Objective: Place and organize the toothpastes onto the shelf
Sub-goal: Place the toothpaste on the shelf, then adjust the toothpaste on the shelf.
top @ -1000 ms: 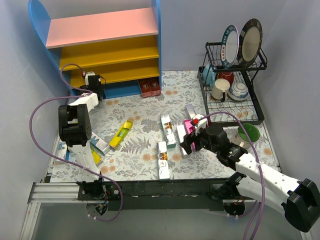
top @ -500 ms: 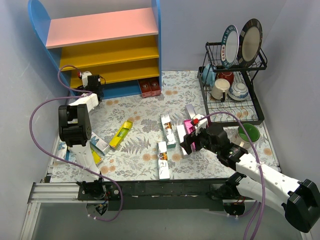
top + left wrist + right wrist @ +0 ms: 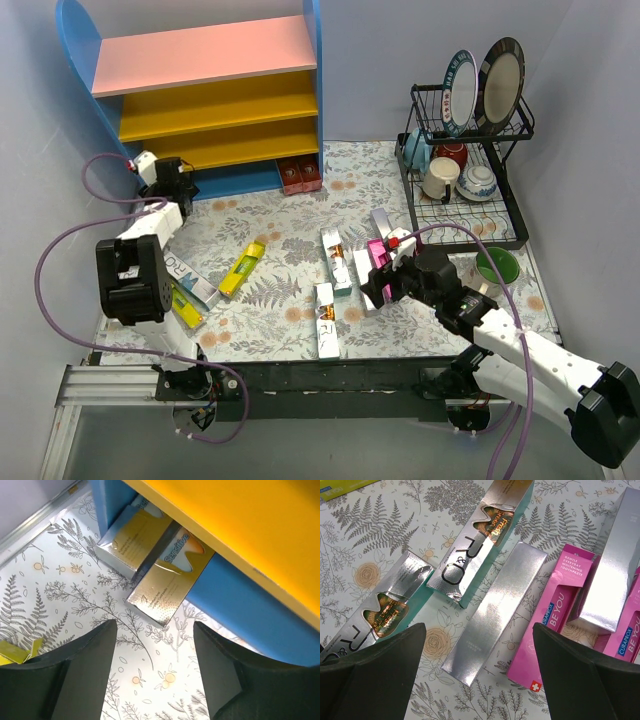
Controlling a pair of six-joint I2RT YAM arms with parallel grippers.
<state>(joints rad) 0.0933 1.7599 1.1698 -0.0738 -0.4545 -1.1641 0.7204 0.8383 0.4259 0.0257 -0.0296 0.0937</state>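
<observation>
The left end effector (image 3: 154, 650) hangs open and empty over the fern-patterned worktop (image 3: 75, 595), just short of two gold boxes (image 3: 165, 580) that lie side by side with their far ends tucked under the shelf (image 3: 240, 525), its lowest yellow board over them and its blue side next to them. The right end effector (image 3: 477, 630) is spread wide and empty above a silver box (image 3: 495, 610), with two teal-edged R&O boxes (image 3: 480, 535) to one side and pink boxes (image 3: 555, 615) to the other. Farther out lie a yellow box (image 3: 241, 269), dark red boxes (image 3: 300, 175) at the shelf's foot, a dish rack (image 3: 470, 170) and a green bowl (image 3: 496, 268).
</observation>
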